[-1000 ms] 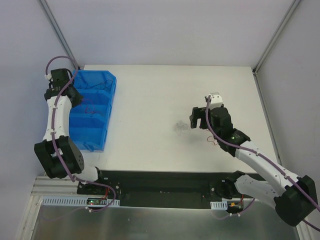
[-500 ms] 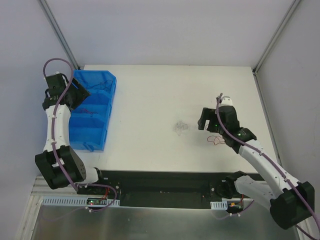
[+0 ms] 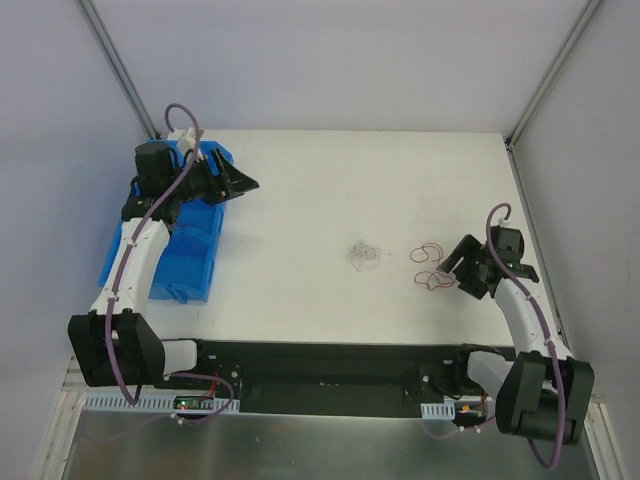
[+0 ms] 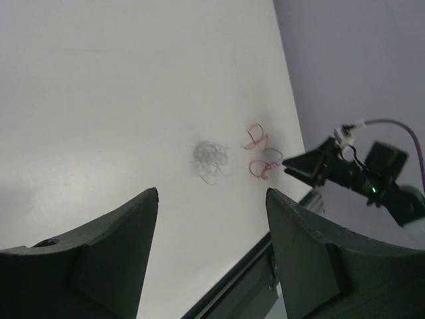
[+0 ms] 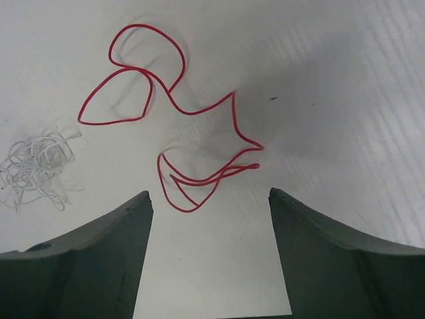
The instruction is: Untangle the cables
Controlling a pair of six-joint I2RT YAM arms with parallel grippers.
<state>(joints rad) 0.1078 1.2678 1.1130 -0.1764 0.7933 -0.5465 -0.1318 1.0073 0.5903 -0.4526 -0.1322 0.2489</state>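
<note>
A thin red cable lies in loose loops on the white table, apart from a small pale grey clump of cables to its left. My right gripper is just right of the red cable, open and holding nothing. In the right wrist view the red cable lies just beyond the fingertips of the right gripper, and the grey clump is at the left edge. My left gripper hovers by the blue bin's inner edge, open and empty. In the left wrist view the left gripper faces the distant clump.
A blue compartment bin stands at the table's left side, partly under my left arm. The table's near edge meets a black rail where both arm bases sit. Frame posts rise at the back corners.
My left gripper swung from over the bin toward the table's middle and opened. My right arm drew back to the right, away from the clump, with the red cable lying on the table.
</note>
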